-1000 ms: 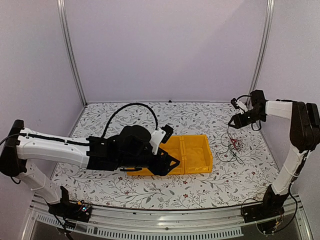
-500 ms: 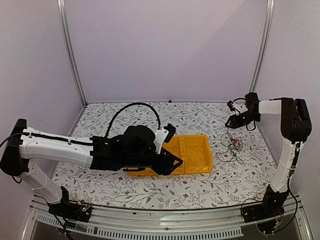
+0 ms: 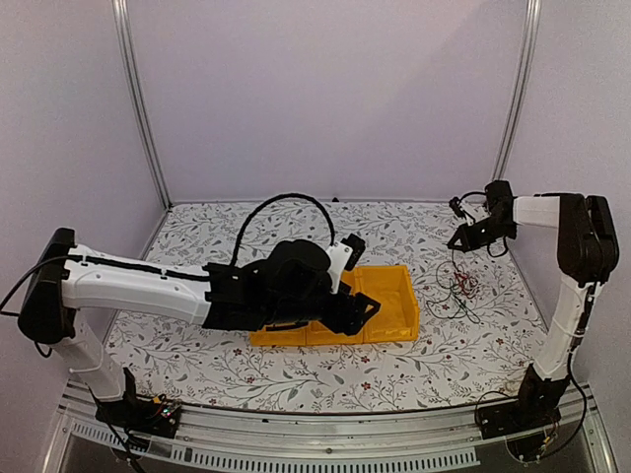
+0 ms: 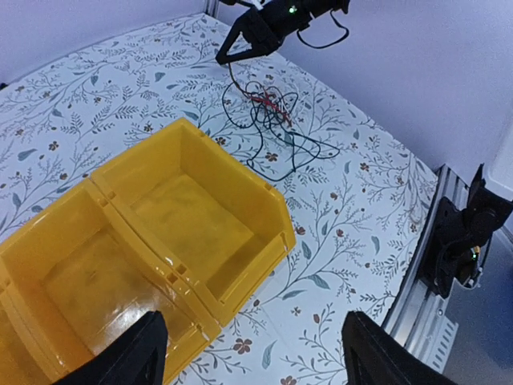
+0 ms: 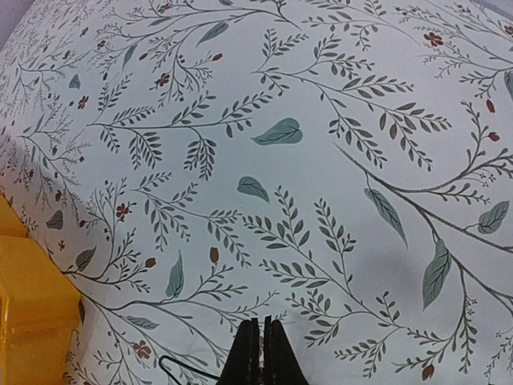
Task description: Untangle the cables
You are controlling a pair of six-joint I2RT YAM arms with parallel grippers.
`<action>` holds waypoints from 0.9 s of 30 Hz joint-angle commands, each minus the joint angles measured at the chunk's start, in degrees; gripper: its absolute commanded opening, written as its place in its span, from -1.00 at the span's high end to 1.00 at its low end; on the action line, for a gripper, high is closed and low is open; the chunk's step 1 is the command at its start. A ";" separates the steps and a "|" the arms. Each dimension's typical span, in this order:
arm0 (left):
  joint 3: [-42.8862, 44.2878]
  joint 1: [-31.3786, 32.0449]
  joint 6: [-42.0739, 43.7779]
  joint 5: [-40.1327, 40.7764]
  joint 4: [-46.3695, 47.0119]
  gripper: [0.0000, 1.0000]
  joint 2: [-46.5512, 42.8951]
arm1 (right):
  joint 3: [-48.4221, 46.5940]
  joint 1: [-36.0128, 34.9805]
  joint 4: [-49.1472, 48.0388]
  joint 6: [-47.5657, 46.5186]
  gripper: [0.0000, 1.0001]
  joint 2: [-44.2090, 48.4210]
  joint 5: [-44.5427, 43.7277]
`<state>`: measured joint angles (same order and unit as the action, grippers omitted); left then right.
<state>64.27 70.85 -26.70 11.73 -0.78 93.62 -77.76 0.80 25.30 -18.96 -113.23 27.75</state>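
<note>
The cables (image 3: 459, 290) lie as a small tangle of thin red, green and black wires on the floral cloth, right of the yellow bin (image 3: 403, 317). In the left wrist view the cables (image 4: 271, 120) sit beyond the bin (image 4: 276, 210). My right gripper (image 3: 456, 242) hangs above the tangle's far edge, shut, and a thin black strand runs from its tip down into the heap. Its pressed-together fingers (image 5: 262, 325) show in the right wrist view, with a black wire loop (image 5: 172, 369) beside them. My left gripper (image 3: 367, 313) hovers open over the bin's near side, holding nothing.
The bin has several compartments, and the ones in view hold nothing. The left arm's thick black hose (image 3: 281, 205) arches over the cloth's middle. Metal frame posts (image 3: 513, 99) stand at the back corners. A rail (image 4: 437, 265) runs along the table's near edge.
My right gripper has gone from open to shut at the top of the tangle. The left arm has slid right along the bin, its gripper now over the near side.
</note>
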 commanded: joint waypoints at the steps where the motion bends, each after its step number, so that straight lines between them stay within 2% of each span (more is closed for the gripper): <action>1: 8.13 -0.89 3.06 2.68 5.42 -0.56 6.34 | -0.24 0.03 4.76 -1.21 1.00 12.77 1.52; 5: 19.24 -1.89 4.76 1.96 8.08 -0.57 15.40 | 1.38 0.04 6.93 -0.90 1.00 22.06 3.12; 9: 29.50 -2.05 7.40 -0.71 14.52 -0.54 24.55 | 4.06 0.00 8.19 0.86 1.00 28.67 7.35; 15: 41.92 -2.07 11.36 2.02 23.82 -0.55 36.72 | 4.50 0.04 11.10 3.51 1.00 36.38 11.40; 18: 48.84 -2.34 14.02 3.24 25.50 -0.56 43.11 | 3.16 0.07 13.51 3.02 1.00 40.30 11.95; 27: 72.80 -3.83 12.63 0.64 30.97 -0.58 63.35 | -3.36 0.05 22.45 0.97 1.00 44.22 17.29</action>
<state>128.66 68.84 -13.76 13.10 25.71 149.97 -77.14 0.78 42.52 -16.99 -70.32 40.66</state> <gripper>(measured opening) 0.793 0.025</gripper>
